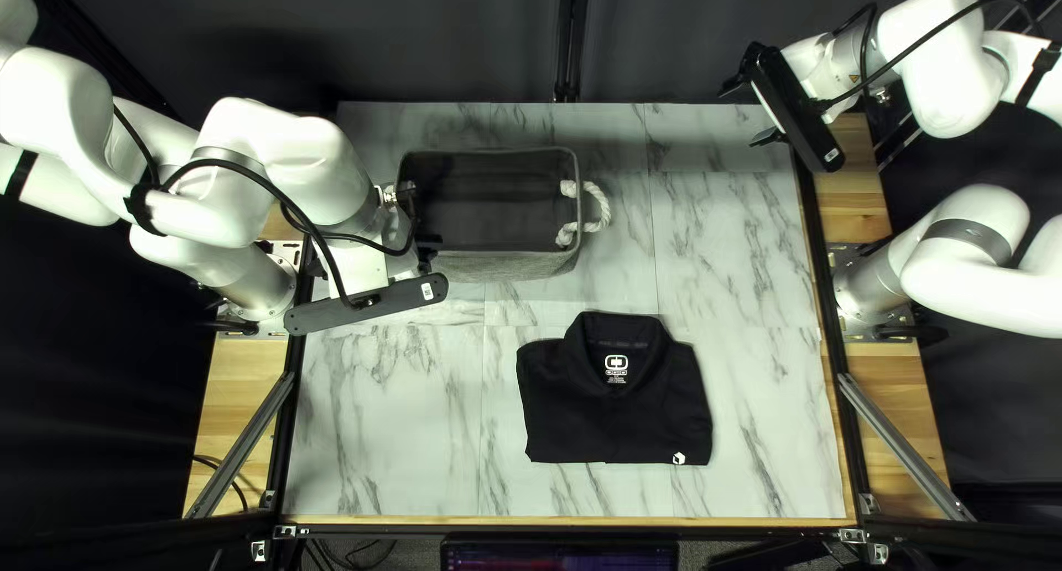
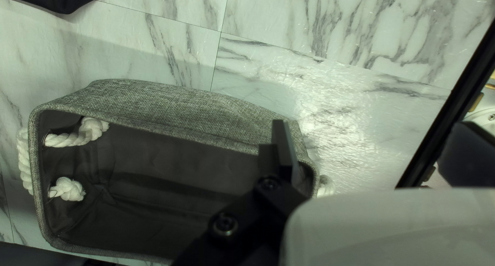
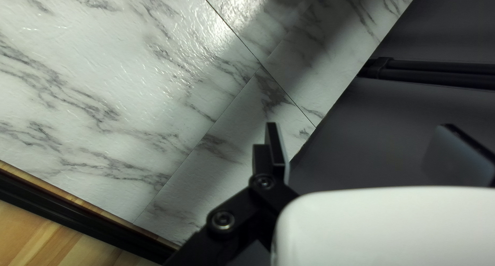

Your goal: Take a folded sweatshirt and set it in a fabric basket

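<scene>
From where I stand, the job looks to be at its very start: the folded sweatshirt [image 1: 614, 427], a dark top with a collar, lies flat on the counter [image 1: 387, 416], and the fabric basket [image 1: 509, 265] has no garment visible in it. The pick, the carry and the lowering in all seem to be left to do. The sweatshirt sits neatly squared, collar toward the far edge, a little right of the middle in the top left view and closer to the near edge than to the far one. The basket stands upright nearer the far edge, left of the middle, with a rope handle [image 1: 597, 208] at its right end. The left end effector [image 2: 374, 132] is up by the basket's left end, its two fingers wide apart and clamped on nothing; from there the sweatshirt lies past the basket, toward the near edge and the right, well apart from it. The right end effector [image 3: 363, 129] is over by the counter's far right corner, its fingers spread too and holding nothing, with the sweatshirt well away toward the near edge and the left. Either arm, I'd judge, needs to travel toward the near edge before it can grasp the garment.
</scene>
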Controlling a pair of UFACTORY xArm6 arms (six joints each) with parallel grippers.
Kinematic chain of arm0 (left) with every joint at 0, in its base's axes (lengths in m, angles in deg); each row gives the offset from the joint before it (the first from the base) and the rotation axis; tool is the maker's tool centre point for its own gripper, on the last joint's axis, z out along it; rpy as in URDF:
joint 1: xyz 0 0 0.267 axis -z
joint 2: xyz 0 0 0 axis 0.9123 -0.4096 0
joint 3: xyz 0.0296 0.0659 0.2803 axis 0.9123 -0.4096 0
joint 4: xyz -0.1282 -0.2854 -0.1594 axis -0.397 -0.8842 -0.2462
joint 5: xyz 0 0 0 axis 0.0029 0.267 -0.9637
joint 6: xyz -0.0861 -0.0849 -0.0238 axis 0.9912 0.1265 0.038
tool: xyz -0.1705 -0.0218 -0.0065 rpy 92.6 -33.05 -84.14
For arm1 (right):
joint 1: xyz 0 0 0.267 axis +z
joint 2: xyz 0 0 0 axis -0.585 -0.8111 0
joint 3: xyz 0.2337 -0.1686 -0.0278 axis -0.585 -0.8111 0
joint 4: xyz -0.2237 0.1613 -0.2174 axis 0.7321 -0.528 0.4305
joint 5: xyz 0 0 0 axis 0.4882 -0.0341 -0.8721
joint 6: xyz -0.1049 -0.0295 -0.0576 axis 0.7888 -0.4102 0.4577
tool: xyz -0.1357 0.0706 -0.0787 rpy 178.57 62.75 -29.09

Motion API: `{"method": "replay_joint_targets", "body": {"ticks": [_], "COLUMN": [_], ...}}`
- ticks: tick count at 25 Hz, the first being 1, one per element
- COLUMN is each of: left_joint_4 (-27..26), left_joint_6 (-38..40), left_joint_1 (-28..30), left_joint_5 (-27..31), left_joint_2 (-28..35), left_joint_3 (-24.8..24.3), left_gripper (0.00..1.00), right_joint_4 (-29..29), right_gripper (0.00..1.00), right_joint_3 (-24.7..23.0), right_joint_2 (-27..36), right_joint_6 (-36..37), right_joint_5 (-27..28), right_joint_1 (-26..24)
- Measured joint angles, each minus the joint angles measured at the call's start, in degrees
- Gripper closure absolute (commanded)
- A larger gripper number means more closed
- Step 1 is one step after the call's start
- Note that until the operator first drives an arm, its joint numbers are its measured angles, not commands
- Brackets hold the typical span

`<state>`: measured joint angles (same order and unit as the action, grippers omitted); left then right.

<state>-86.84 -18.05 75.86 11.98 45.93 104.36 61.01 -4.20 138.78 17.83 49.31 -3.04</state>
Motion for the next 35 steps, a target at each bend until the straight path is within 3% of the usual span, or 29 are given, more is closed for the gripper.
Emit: {"method": "replay_joint_targets", "body": {"ticks": [3,7,12,15,17,20,24,31,35], "left_joint_4": [0.0,0.0,0.0,0.0,0.0,0.0,0.0,-0.2,1.0], "left_joint_6": [0.0,0.0,0.0,0.0,0.0,0.0,0.0,0.4,4.6], "left_joint_1": [0.0,0.0,0.0,0.0,0.0,0.0,0.0,0.5,4.0], "left_joint_5": [0.0,0.0,0.0,0.0,0.0,0.0,0.0,-0.4,-5.7], "left_joint_2": [0.0,0.0,0.0,0.0,0.0,0.0,0.0,-0.3,-5.4], "left_joint_3": [0.0,0.0,0.0,0.0,0.0,0.0,0.0,0.5,2.8], "left_gripper": [0.0,0.0,0.0,0.0,0.0,0.0,0.0,0.0,0.0], "right_joint_4": [3.1,11.4,21.8,26.6,27.6,25.8,23.0,22.8,24.8], "right_gripper": [0.0,0.0,0.0,0.0,0.0,0.0,0.0,0.0,0.0], "right_joint_3": [-0.4,-0.9,0.5,2.9,4.4,3.9,2.6,2.5,-0.7], "right_joint_2": [2.0,7.0,7.4,1.8,-1.4,-3.1,-5.0,-5.1,-1.6], "right_joint_6": [-5.0,-18.6,-43.6,-59.1,-64.5,-64.0,-59.3,-58.9,-61.6], "right_joint_5": [1.4,6.1,12.1,14.2,15.1,13.8,10.9,10.6,9.4], "right_joint_1": [3.2,12.5,31.4,44.7,50.3,52.2,51.0,50.9,51.9]}}
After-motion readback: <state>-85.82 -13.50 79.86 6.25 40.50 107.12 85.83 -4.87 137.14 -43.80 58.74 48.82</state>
